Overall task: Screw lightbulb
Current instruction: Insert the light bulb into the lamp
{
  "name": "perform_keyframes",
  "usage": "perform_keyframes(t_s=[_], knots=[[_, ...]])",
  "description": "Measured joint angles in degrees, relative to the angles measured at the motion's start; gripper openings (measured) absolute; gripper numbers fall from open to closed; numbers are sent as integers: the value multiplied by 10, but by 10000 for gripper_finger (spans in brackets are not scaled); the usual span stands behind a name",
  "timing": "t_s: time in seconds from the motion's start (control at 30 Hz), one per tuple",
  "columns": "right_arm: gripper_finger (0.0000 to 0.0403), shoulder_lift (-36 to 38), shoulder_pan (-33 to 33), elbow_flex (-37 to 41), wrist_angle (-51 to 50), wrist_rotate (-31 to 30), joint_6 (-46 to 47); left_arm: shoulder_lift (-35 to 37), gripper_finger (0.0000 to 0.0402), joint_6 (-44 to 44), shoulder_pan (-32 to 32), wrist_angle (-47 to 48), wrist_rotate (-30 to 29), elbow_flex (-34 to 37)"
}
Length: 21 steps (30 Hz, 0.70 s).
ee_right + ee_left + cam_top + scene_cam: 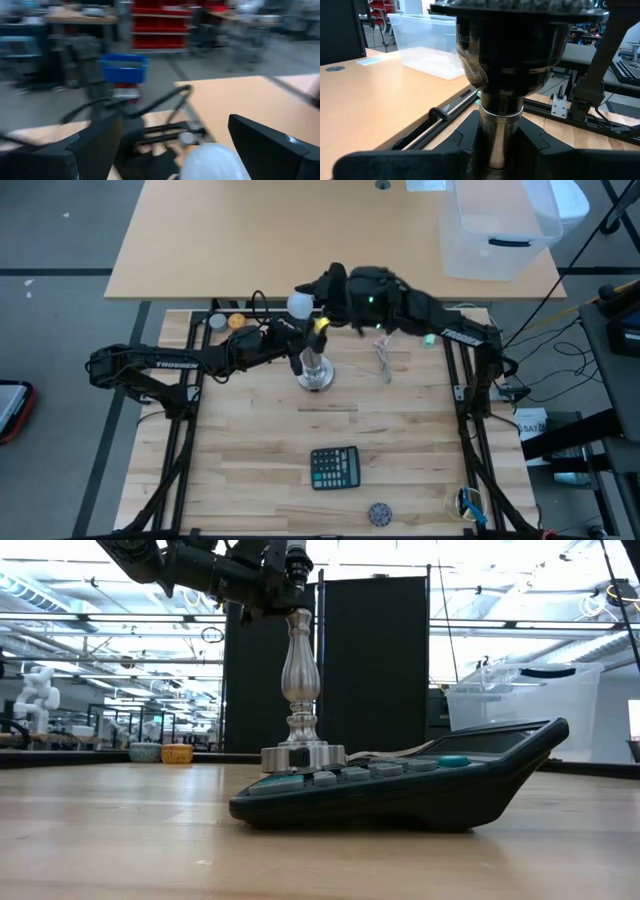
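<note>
The bulb (pixel 299 304) sits at the top of the stand (pixel 314 370), near the middle of the table (pixel 250 450) toward 12 o'clock. In the high view it shows as a white ball just at 11 o'clock from the stand's round foot. Its long axis looks to run up and down, screw end down into the socket (I cannot see how deep it is in).

The right claw (pixel 172 150) is the nearer one to the bulb. It comes in from 3 o'clock and hangs right by it, with the bulb's round top (pixel 215 162) between its two dark fingers. The fingers stand wide apart and do not seem to press the glass, so it holds nothing now. To turn the bulb more, I think it must close on it again.

The left claw (pixel 495 160) comes in from 9 o'clock and is closed on the stand's neck just under the socket, keeping it steady.

The table is pale wood planks. A calculator (pixel 335 468) lies at 6 o'clock, well apart from the stand. Beyond the table is a big bright workroom with a clear plastic bin (pixel 500 230) on another table.
</note>
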<state>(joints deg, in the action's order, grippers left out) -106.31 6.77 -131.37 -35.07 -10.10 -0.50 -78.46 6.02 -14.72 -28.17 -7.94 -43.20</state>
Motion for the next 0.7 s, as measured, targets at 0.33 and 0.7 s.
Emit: perform_keyframes(t_s=[0.33, 0.7], knots=[[357, 23, 102, 0, -69, 223, -34, 0, 73, -1, 1, 0, 0, 0], [357, 20, 161, 0, -76, 355, -117, 0, 73, -2, 1, 0, 1, 0]])
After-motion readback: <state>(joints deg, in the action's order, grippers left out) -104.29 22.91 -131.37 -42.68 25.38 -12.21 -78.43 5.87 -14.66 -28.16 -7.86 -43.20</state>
